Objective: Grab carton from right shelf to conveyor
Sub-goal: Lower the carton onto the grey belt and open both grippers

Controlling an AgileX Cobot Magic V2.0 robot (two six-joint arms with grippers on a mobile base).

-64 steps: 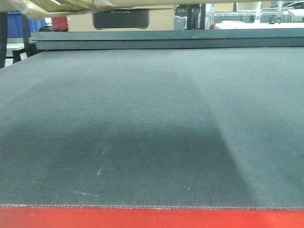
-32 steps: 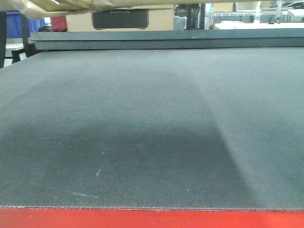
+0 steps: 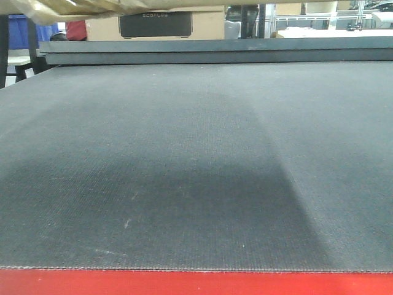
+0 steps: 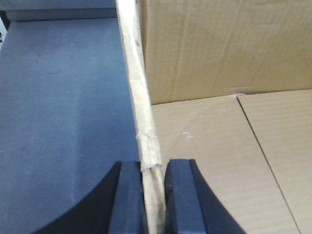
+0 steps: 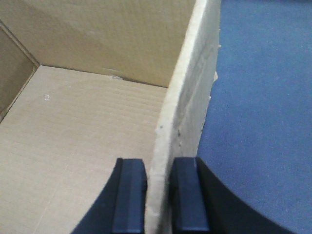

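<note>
The carton (image 4: 219, 161) is an open brown cardboard box. My left gripper (image 4: 153, 195) is shut on the top edge of its left wall, with the dark grey conveyor belt (image 4: 58, 122) below to the left. My right gripper (image 5: 158, 195) is shut on the carton's right wall (image 5: 183, 112), box floor (image 5: 83, 136) to the left, belt (image 5: 263, 122) to the right. In the front view only the carton's underside with yellowish tape (image 3: 67, 7) shows at the top left, held above the conveyor (image 3: 196, 160) with its red border (image 3: 196, 283). The right shelf is out of view.
A raised dark frame (image 3: 215, 50) closes the far end of the belt. Behind it stand a tan box with a black unit (image 3: 156, 24), a blue bin (image 3: 21, 31) at far left and white racks (image 3: 319, 21) at right.
The shadow on the belt has shifted very slightly; the carton edge at the top stays in the same place.
</note>
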